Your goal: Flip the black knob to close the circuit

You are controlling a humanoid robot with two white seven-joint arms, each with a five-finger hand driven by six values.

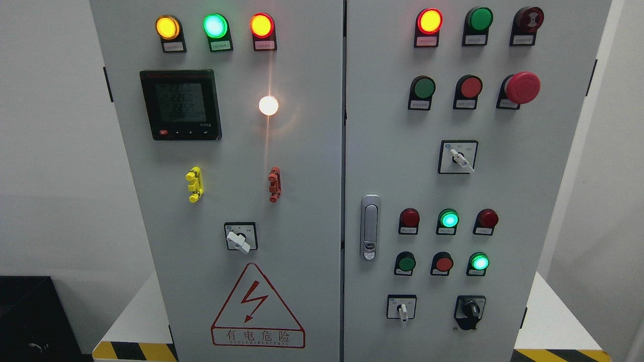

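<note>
Head view shows no fingers, their state unknowable; black knob (471, 307) seemingly points up-left.

On the left cabinet door (302, 201), a red triangular warning sign (257, 307) is lettered 有电危险; the meter display (180, 104) digits are blurred.

The grey cabinet (312, 166) fills the middle of the frame, and the black knob (470, 307) sits on its lower right door.
</note>
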